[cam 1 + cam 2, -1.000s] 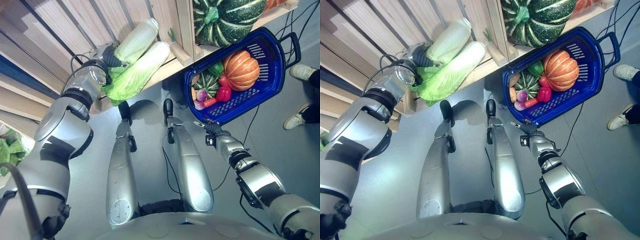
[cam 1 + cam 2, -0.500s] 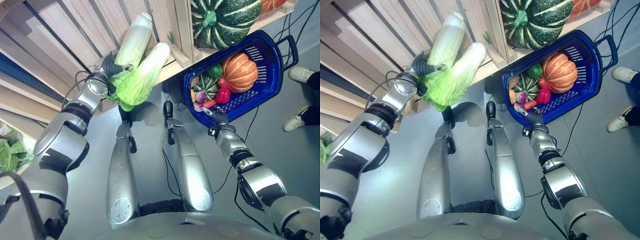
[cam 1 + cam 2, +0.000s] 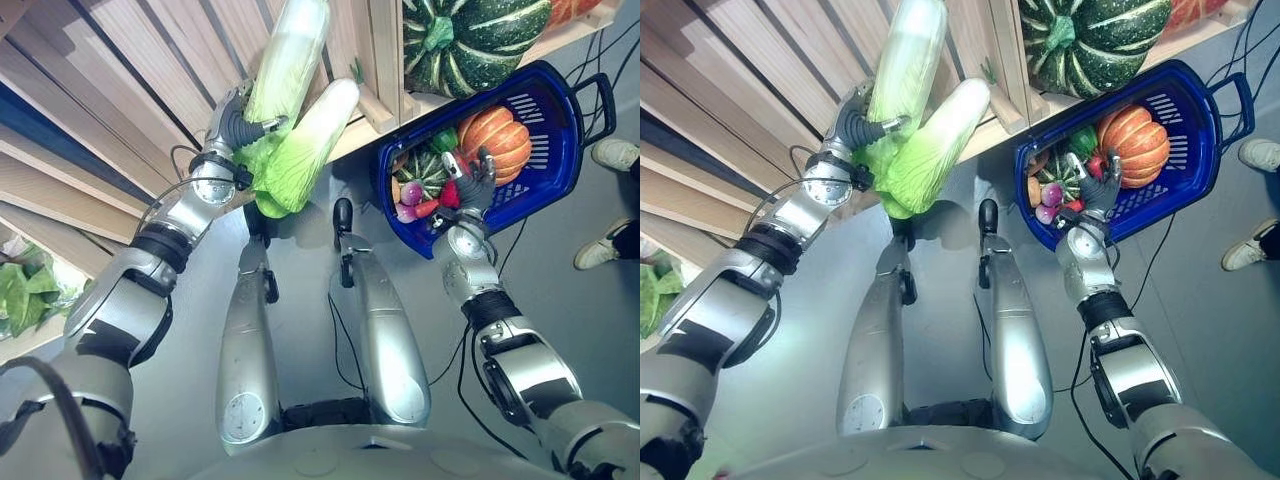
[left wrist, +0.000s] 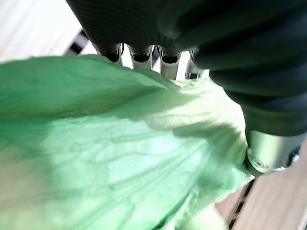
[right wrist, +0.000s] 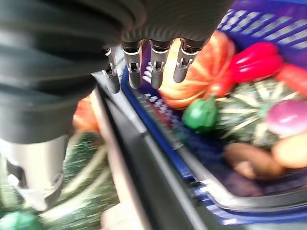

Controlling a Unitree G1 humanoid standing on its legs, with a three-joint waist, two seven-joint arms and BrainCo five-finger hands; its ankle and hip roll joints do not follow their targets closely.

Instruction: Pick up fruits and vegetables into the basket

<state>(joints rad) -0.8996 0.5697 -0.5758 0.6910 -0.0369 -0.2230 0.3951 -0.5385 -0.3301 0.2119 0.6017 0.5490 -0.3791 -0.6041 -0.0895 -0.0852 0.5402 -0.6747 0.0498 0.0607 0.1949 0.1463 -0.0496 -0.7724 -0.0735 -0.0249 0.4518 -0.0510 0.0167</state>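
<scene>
While gripped, cabbage rises past left hand | basket well apart

A long napa cabbage, white at the stalk and green at the leafy end, is gripped at its leaves and held tilted against the wooden slats. A second cabbage lies just beside it. The blue basket is filled with an orange pumpkin, a small striped green squash, red peppers and other small vegetables.

Head stereo pair downward; wrist cameras close, perhaps blurred.
</scene>
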